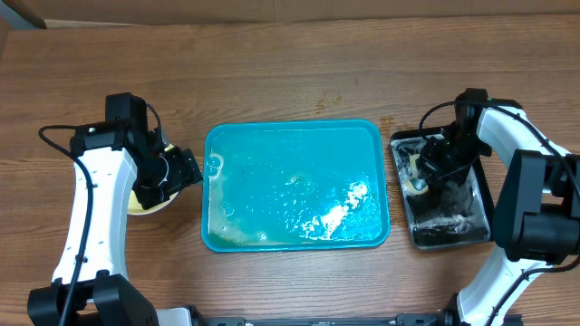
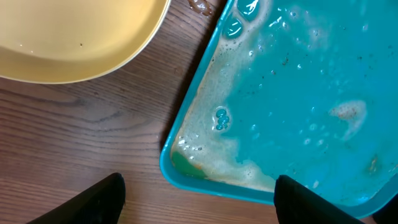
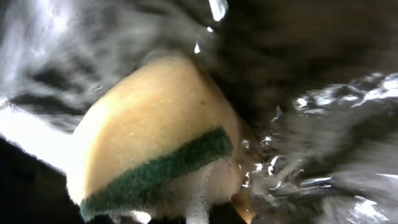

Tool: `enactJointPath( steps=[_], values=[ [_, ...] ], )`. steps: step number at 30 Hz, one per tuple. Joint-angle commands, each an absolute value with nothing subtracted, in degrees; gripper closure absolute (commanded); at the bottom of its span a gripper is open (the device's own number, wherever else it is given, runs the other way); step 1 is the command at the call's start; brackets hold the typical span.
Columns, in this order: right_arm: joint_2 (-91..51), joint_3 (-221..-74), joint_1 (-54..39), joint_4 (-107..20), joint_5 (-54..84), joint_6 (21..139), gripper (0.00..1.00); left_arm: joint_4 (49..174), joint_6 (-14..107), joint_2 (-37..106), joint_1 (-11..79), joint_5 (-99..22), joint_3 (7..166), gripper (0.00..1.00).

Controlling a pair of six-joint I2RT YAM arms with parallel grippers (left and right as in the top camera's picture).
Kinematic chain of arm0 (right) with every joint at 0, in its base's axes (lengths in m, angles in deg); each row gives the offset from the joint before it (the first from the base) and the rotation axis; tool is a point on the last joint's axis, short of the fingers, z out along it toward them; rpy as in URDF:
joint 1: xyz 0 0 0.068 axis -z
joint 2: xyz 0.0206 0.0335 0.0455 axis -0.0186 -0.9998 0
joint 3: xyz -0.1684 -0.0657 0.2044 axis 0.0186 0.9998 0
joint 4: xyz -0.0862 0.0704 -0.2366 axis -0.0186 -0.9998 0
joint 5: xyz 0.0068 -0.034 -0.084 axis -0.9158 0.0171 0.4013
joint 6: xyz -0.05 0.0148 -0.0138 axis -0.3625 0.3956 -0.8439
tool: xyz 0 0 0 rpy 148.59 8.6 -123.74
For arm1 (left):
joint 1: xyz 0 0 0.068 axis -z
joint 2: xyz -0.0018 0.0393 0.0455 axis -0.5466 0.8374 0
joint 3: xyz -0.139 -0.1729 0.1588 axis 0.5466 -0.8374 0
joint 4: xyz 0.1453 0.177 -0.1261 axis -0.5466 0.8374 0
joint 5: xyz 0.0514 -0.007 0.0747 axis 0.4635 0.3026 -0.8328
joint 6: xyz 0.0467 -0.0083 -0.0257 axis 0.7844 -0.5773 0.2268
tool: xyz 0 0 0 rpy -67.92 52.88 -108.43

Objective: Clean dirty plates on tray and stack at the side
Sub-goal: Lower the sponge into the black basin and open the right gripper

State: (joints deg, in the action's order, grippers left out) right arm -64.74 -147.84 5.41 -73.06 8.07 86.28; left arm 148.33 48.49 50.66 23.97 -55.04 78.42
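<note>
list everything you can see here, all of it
plate: 1 seen, pale yellow, on the table left of the blue tray, partly under the left arm
blue tray: 1, turquoise, wet and foamy, centre of the table
black tray: 1, glossy black, right of the blue tray, holding soapy water
sponge: 1, yellow with a green scrub side, in the black tray
table: 1, brown wood
left end effector: 1, dark, open and empty, between plate and blue tray
right end effector: 1, dark, over the black tray at the sponge; open or shut unclear
</note>
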Motion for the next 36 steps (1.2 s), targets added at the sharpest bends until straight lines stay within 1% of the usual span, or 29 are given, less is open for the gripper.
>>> enactJointPath(
  steps=[1, 2, 3, 4, 6, 8, 9, 10, 12, 13, 16, 19, 24, 27, 30, 32, 33, 34, 36],
  values=[
    [-68.24, -145.75, 5.30, -71.46, 10.04, 85.38, 0.96, 148.72, 49.59, 50.88, 24.16, -54.43, 79.65, 0.22],
    [-68.24, -145.81, 5.06, -70.46, 3.54, 76.99, 0.96, 148.70, 49.61, 50.88, 24.16, -54.43, 79.65, 0.22],
    [-68.24, -145.90, 4.91, -70.30, -0.35, 71.90, 0.96, 148.66, 49.59, 50.88, 24.16, -54.48, 79.65, 0.22],
    [-68.24, -145.99, 4.80, -70.59, 0.33, 71.55, 0.96, 148.55, 49.56, 50.88, 24.16, -54.61, 79.65, 0.22],
    [-68.24, -146.51, 4.89, -71.33, 7.63, 79.66, 0.96, 148.55, 49.59, 50.88, 24.16, -54.63, 79.65, 0.22],
    [-68.21, -147.58, 5.30, -72.07, 8.94, 82.74, 0.96, 148.70, 49.59, 50.88, 24.16, -54.63, 79.65, 0.22],
    [-68.21, -148.54, 5.44, -72.25, 7.11, 82.17, 0.96, 148.79, 49.59, 50.88, 24.16, -54.63, 79.65, 0.22],
    [-68.21, -150.38, 5.44, -72.45, 2.32, 78.37, 0.96, 148.90, 49.59, 50.88, 24.16, -54.65, 79.65, 0.22],
    [-68.21, -153.37, 5.44, -73.98, -2.77, 73.32, 0.96, 148.88, 49.59, 50.88, 24.16, -54.85, 79.65, 0.22],
    [-68.21, -155.10, 5.44, -75.37, -2.58, 73.30, 0.96, 148.88, 49.59, 50.88, 24.16, -54.85, 79.65, 0.22],
    [-68.17, -159.60, 5.39, -79.96, 2.76, 77.01, 0.96, 148.92, 49.56, 50.88, 24.16, -54.85, 79.65, 0.23],
    [-67.34, -160.67, 5.39, -82.72, 9.42, 79.92, 0.96, 148.92, 49.56, 50.88, 24.16, -54.83, 79.65, 0.23],
    [-66.49, -160.63, 5.39, -85.89, 15.00, 79.83, 0.96, 148.94, 49.59, 50.88, 24.16, -54.85, 79.65, 0.22],
    [-66.38, -159.97, 5.33, -87.13, 15.92, 78.43, 0.95, 148.92, 49.59, 50.88, 24.16, -54.85, 79.65, 0.23],
    [-66.25, -159.67, 5.26, -87.70, 17.01, 77.86, 0.83, 148.85, 49.59, 50.88, 24.16, -54.85, 79.65, 0.23],
    [-65.87, -159.65, 4.82, -87.90, 18.23, 77.89, 0.69, 148.85, 49.59, 50.88, 24.16, -54.85, 79.65, 0.23],
    [-65.57, -159.65, 4.56, -87.96, 19.00, 77.91, 0.43, 148.85, 49.59, 50.88, 24.16, -54.85, 79.65, 0.23],
    [-65.18, -159.67, 4.26, -88.14, 19.65, 77.89, 0.00, 148.85, 49.59, 50.88, 24.16, -54.85, 79.65, 0.23],
    [-64.08, -159.67, 3.58, -88.34, 20.64, 77.89, 0.00, 148.85, 49.56, 50.88, 24.16, -54.85, 79.65, 0.23]
  ],
)
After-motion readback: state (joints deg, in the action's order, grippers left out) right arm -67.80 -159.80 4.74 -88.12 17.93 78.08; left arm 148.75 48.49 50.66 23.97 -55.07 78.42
